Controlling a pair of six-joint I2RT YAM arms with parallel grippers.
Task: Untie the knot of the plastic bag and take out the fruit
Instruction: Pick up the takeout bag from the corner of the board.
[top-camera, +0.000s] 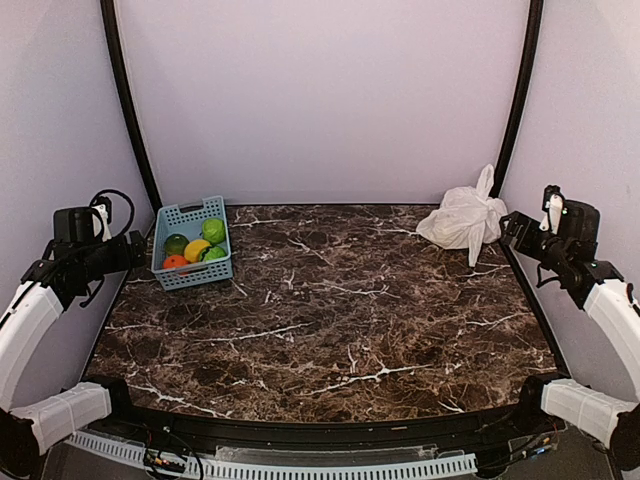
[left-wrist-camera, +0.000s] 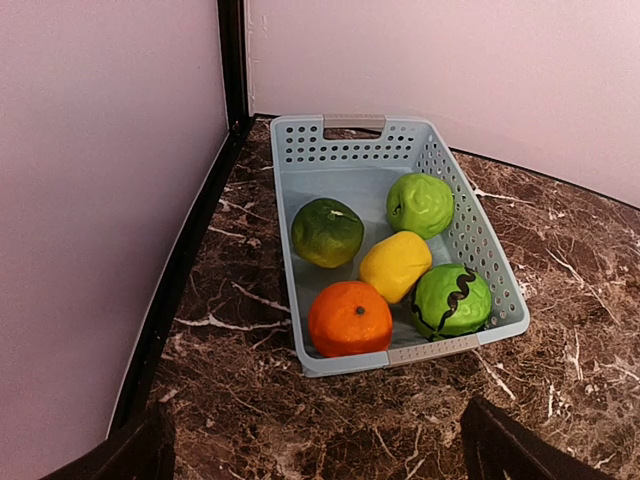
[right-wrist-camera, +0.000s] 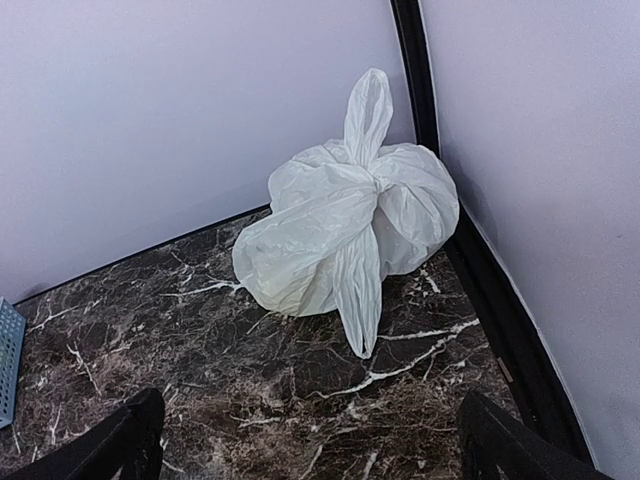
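The white plastic bag (right-wrist-camera: 300, 240) lies tied and bulging in the table's far right corner (top-camera: 458, 222). Its knot (right-wrist-camera: 376, 182) sits on top, with one tail standing up and another hanging down onto the marble. The fruit is hidden inside the bag. My right gripper (right-wrist-camera: 305, 445) is open and a little short of the bag, with nothing between its fingers; from above it (top-camera: 514, 228) hangs just right of the bag. My left gripper (left-wrist-camera: 320, 450) is open too, at the far left (top-camera: 132, 250), facing the blue basket (left-wrist-camera: 300, 260) without touching it.
The blue lattice basket (top-camera: 172, 214) stands at the back left and holds several round green, yellow and orange pieces (left-wrist-camera: 350, 318). Black frame posts (top-camera: 128, 100) rise at both back corners against the pale walls. Dark marble table (top-camera: 340, 310) lies between the arms.
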